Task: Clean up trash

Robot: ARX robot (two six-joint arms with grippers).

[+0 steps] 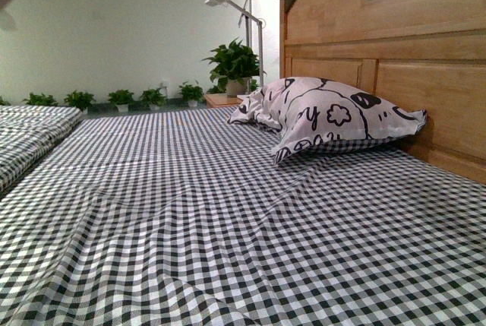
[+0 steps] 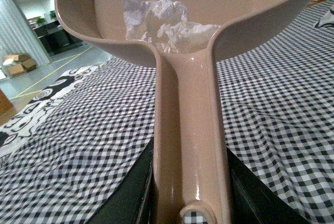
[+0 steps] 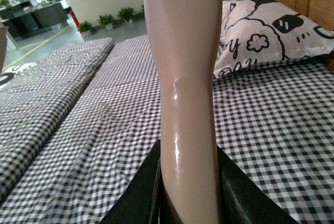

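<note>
A bed covered by a black-and-white checked sheet (image 1: 228, 219) fills the front view, rumpled into low folds toward six o'clock. A wooden headboard (image 1: 395, 52) rises at two o'clock, and a white pillow (image 1: 334, 117) with black cartoon prints leans against it. Beyond, at eleven o'clock, a pale wall backs a row of small potted plants (image 1: 121, 99), with a larger plant (image 1: 234, 66) and a white lamp (image 1: 228, 7) near twelve. Neither arm shows in this view.

In the left wrist view, the left gripper (image 2: 190, 192) clamps the handle of a beige dustpan (image 2: 190, 130), dark jaws pressed to both sides of the handle, the pan held above the sheet. The trash (image 2: 164, 23), a crumpled white tissue wad, lies inside the pan just where the handle joins.

In the right wrist view, the right gripper (image 3: 189, 192) grips a smooth beige handle (image 3: 185, 78) that stands upright over the bed; its far end is out of frame.
</note>
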